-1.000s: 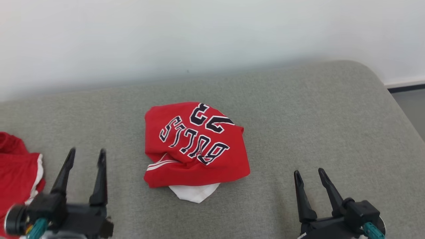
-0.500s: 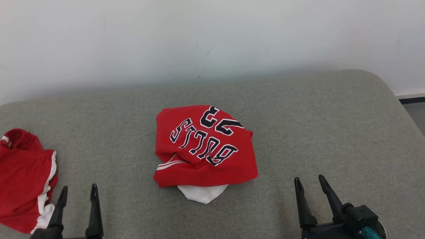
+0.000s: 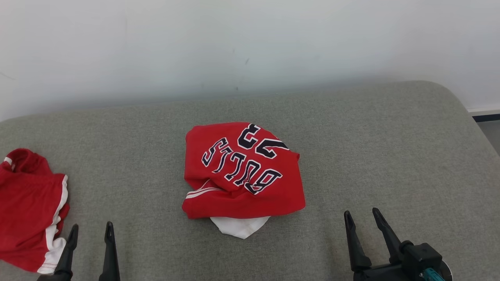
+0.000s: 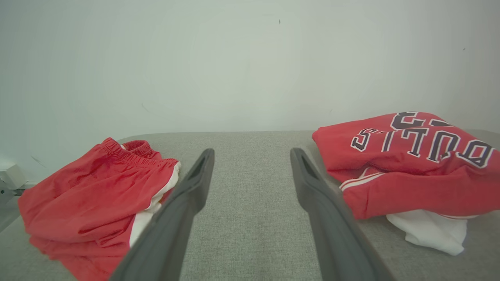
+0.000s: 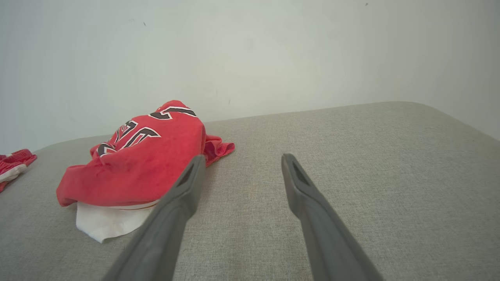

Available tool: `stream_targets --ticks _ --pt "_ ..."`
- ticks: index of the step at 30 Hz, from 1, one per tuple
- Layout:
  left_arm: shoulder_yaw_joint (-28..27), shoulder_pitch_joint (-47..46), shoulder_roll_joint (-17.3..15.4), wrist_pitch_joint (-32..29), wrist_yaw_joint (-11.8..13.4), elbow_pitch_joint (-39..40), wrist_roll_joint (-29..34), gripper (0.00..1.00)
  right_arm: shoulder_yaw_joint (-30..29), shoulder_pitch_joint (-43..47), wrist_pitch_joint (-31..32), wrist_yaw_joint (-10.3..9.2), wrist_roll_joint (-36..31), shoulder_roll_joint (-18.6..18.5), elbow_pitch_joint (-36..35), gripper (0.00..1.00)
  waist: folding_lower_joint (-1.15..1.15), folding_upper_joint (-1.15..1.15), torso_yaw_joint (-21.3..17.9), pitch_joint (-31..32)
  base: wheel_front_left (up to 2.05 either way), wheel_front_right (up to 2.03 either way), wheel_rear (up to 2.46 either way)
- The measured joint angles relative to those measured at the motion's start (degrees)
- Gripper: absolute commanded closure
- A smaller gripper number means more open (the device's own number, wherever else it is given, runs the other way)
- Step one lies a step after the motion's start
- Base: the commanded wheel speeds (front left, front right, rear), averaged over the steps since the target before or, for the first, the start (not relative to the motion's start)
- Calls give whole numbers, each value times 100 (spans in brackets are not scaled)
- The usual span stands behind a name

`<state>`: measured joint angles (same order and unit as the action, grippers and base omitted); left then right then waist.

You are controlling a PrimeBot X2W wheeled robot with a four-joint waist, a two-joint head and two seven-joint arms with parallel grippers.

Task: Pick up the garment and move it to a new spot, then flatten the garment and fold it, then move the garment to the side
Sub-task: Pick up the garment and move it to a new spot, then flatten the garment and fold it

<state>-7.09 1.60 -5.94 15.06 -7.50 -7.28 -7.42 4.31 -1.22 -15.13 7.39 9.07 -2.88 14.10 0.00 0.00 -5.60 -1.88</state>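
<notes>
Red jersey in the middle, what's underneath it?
White fabric pokes out from under the near edge of the red jersey, on the grey cushion. The jersey covers the rest, so whether it's a separate piece can't be seen.

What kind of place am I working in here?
Likely a home-style room: a grey upholstered cushion against a plain white wall, with a red jersey and red shorts lying on it.

A grey fabric-covered surface point(image 3: 371, 156) with a rounded far-right corner stood against a plain white wall point(image 3: 250, 47) marked with a few small dark specks. Crumpled red shorts point(image 3: 27, 207) with white side trim and an elastic waistband lay at its left edge. Beyond the right corner ran a dark baseboard point(image 3: 485, 116) above grey floor point(image 3: 490, 134).
</notes>
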Motion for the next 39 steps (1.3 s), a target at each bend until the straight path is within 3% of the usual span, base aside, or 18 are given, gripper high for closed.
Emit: stream_targets --ticks 39 --pt "-48 -16 11 0 -1 -153 -116 0 8 -7 0 0 -58 0 75 0 0 0 71 -49 0 0 0"
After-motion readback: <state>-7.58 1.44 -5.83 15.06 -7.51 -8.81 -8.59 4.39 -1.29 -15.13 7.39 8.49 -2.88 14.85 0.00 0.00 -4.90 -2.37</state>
